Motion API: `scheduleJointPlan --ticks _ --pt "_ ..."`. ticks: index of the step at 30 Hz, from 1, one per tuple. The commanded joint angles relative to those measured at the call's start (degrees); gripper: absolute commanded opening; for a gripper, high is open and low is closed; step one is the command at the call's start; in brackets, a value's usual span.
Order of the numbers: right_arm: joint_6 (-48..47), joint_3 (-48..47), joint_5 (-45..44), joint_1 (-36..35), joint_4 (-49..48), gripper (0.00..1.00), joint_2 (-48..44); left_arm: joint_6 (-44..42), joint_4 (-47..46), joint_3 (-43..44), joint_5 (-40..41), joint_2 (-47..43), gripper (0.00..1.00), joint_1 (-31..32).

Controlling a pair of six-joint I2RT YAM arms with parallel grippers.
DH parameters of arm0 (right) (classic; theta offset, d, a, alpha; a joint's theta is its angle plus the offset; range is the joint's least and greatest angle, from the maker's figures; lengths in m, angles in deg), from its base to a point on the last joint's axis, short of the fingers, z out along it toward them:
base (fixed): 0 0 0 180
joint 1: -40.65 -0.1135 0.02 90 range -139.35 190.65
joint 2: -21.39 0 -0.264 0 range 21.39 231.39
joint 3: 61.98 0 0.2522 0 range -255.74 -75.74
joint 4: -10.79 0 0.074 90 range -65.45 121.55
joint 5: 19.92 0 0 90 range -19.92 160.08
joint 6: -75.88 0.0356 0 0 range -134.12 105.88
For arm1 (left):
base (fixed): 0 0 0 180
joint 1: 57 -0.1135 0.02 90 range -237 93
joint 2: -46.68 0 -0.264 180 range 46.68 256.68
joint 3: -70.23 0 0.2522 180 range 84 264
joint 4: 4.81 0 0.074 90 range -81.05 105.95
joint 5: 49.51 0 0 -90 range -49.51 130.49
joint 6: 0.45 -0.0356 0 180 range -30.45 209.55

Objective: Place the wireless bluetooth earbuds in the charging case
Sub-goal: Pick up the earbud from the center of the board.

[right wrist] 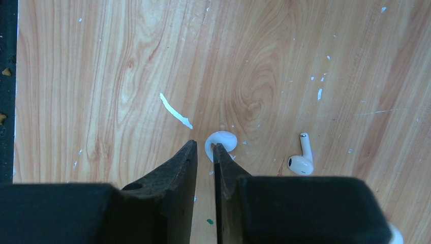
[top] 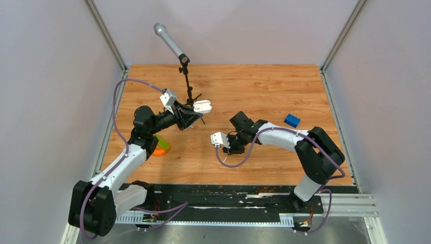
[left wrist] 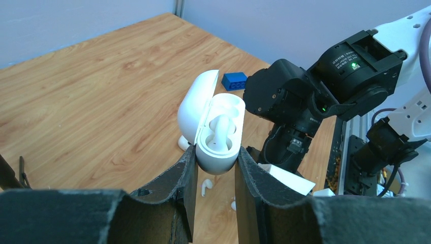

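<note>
Holding the case [left wrist: 217, 155] lid-open above the bench [top: 244, 86], my left jaws clamp its base. My right jaws stand barely apart at one earbud [right wrist: 223, 140]; gripped or not, I can't tell. A second earbud [right wrist: 301, 161] lies nearby.

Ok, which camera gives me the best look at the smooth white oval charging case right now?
Left wrist. The white oval plastic charging case sits mid-frame, lid open, clamped in the left gripper, its inside visible. Top external shows the case only as a small white shape at that gripper's tip. Right wrist does not show it.
</note>
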Motion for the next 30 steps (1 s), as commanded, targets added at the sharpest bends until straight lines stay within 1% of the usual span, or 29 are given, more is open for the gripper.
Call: scheduleJointPlan --ticks 1,8,16,25,30 --pt "-1.5 -0.4 0.8 -0.3 -2.0 0.2 0.3 0.2 -2.4 -0.1 0.3 -0.7 0.0 -0.3" --pt "-1.5 -0.2 0.4 -0.2 -2.5 0.23 0.9 0.2 -2.4 -0.3 0.3 -0.6 0.0 -0.3" --pt "-1.7 -0.5 0.1 -0.3 -2.5 0.25 1.7 0.0 -2.3 -0.6 0.5 -0.4 0.0 -0.3" --pt "-1.9 -0.6 -2.7 -0.4 -4.3 0.25 2.3 -0.1 -2.4 -0.8 0.8 -0.4 0.0 -0.3" --pt "-2.7 -1.7 -3.2 -0.4 -3.7 0.25 2.8 -0.1 -2.5 -0.8 0.9 -0.2 0.0 -0.3"
